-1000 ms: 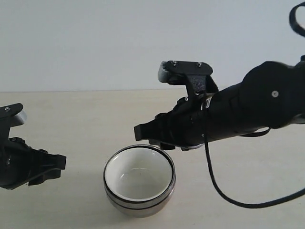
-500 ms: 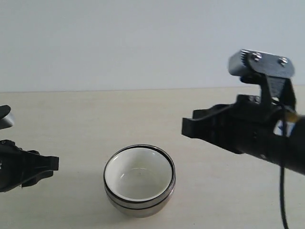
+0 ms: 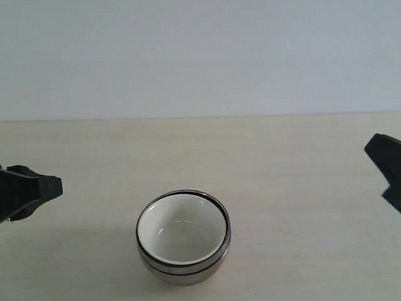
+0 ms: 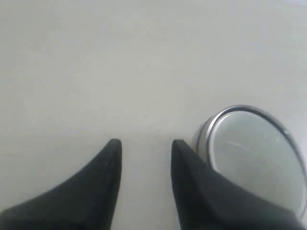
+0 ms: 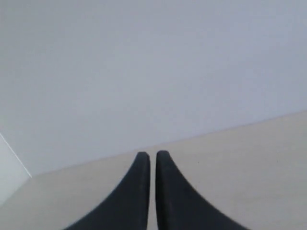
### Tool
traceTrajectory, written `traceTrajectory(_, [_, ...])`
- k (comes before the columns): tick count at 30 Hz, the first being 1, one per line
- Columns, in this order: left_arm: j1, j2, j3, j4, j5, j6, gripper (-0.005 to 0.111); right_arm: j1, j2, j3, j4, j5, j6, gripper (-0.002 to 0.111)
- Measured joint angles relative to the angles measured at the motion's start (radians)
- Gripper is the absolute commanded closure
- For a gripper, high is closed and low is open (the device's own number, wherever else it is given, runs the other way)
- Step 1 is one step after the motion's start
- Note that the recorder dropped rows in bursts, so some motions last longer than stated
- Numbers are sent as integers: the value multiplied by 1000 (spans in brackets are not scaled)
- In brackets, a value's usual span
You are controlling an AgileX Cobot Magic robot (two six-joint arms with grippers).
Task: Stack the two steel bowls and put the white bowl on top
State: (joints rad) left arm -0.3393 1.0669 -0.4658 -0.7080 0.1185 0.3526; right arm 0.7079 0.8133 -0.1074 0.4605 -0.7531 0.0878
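Toward six o'clock on the bench (image 3: pixel 294 157), the white bowl (image 3: pixel 182 233) sits nested in the two steel bowls (image 3: pixel 185 271), rims level, so the stacking looks done to me. At nine o'clock the left hand (image 4: pixel 144 145) is spread and empty near the stack; at three o'clock the right hand (image 5: pixel 152 155) is all but closed on nothing. Any pulling clear should go upward first, the left especially, so nothing clips the steel wall.

The two steel bowls (image 3: pixel 183 271), mirror-shiny and round-bottomed, sit nested upright on the bench (image 3: pixel 301 163), toward 6 o'clock in the exterior view. The glossy cream white bowl (image 3: pixel 182 237) rests upright inside them, its rim just within theirs.
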Motion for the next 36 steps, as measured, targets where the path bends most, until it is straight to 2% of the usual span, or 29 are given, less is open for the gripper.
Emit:
traceTrajectory(6, [-129, -255, 106, -44, -119, 0, 74, 0, -66, 33, 36, -46, -5, 108])
traceTrajectory(10, [-171, -433, 181, -50, -149, -2, 74, 0, -71, 36, 45, -30, -8, 108])
traceTrajectory(19, [-178, -655, 300, -52, -156, -54, 74, 0, -71, 38, 45, -22, -8, 108])
traceTrajectory(28, [-178, -667, 317, -56, 66, -104, 74, 0, -71, 38, 46, -22, -8, 108])
traceTrajectory(36, [-178, -667, 318, -56, 89, -106, 74, 0, -71, 38, 48, -22, -8, 108])
